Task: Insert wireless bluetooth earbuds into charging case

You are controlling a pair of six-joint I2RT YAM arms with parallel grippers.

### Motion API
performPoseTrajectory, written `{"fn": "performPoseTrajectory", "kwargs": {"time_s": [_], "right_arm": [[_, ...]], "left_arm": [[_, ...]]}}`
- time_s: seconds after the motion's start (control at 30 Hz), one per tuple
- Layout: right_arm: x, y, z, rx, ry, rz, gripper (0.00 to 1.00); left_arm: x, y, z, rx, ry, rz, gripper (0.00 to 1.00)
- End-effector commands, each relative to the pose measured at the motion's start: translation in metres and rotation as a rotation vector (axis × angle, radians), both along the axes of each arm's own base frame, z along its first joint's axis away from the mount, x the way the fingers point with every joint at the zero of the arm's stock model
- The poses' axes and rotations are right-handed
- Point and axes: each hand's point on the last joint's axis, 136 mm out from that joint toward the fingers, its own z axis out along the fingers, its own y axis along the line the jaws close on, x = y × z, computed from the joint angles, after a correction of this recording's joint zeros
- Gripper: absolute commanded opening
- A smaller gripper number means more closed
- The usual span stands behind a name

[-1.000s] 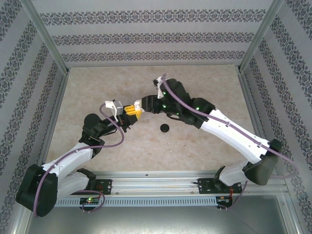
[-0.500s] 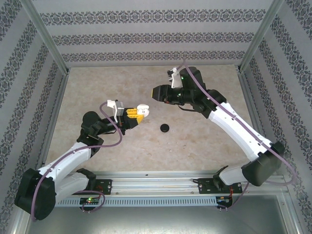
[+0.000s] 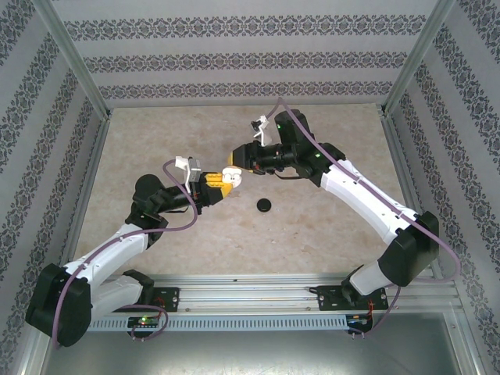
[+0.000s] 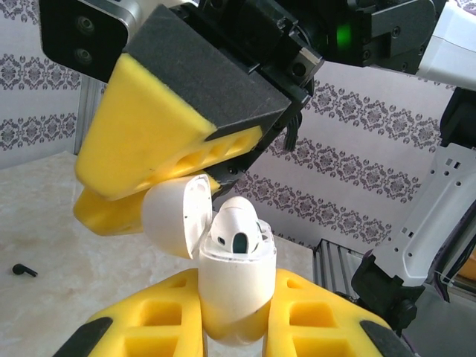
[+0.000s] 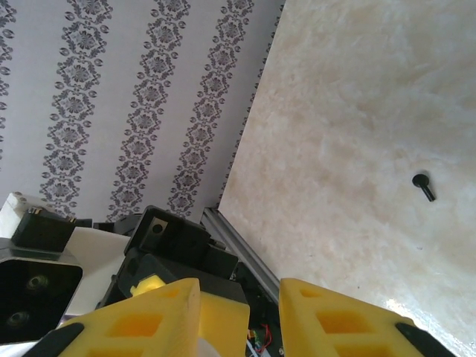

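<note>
Top external: right arm (image 3: 367,199) is back at the white case (image 3: 231,176). Half a second ago it had pulled off toward the far side; a second ago it was at the case too.
Meaning: reads as a re-approach, probably to press the bud home or tip the lid shut. Guess only.
Left fingers (image 4: 312,305): clamped on the white case, holding it up off the table (image 3: 328,226), mouth up.
Right fingers (image 4: 163,126): apart; the gap is clear in the right wrist view, with nothing seen between them. They sit just over the lid (image 4: 175,216); touching or not, can't tell.
Lid: hinged open, leaning toward the right fingers.
White bud (image 4: 234,227): in the white case, head poking above the rim. Looks not fully seated.
Black bud (image 5: 425,186): loose on the table, well apart from the fingers.
Black case (image 3: 265,205): on the table near the held case, on the side toward the bases, untouched.
Count, cases: two, one white and one black.
Count, buds: one white. One black in each wrist view; same one or not, can't tell.
Count, arms: two.
Task state: white bud is in, black bud not yet in a case, lid not closed.
</note>
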Motion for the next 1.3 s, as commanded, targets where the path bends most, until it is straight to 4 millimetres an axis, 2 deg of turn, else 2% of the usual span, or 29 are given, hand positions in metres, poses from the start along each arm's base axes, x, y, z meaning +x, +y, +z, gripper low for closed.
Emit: {"fn": "performPoseTrajectory", "kwargs": {"time_s": [0.0, 0.47, 0.77, 0.9, 1.27], "right_arm": [[-0.013, 0.006, 0.007, 0.035, 0.001, 0.053, 0.33], [-0.026, 0.005, 0.010, 0.037, -0.002, 0.083, 0.33], [-0.033, -0.001, 0.029, 0.027, -0.048, 0.099, 0.33], [-0.036, -0.012, 0.037, 0.017, -0.085, 0.070, 0.33], [-0.028, -0.050, 0.034, -0.028, -0.110, -0.073, 0.36]], "left_arm": [[0.001, 0.000, 0.012, -0.027, -0.019, 0.016, 0.00], [0.008, 0.003, 0.004, -0.004, 0.019, 0.064, 0.00], [0.013, 0.007, -0.013, 0.013, 0.087, 0.108, 0.00], [0.013, 0.007, -0.017, 0.025, 0.100, 0.109, 0.00], [0.017, 0.012, -0.026, 0.028, 0.163, 0.157, 0.00]]}}
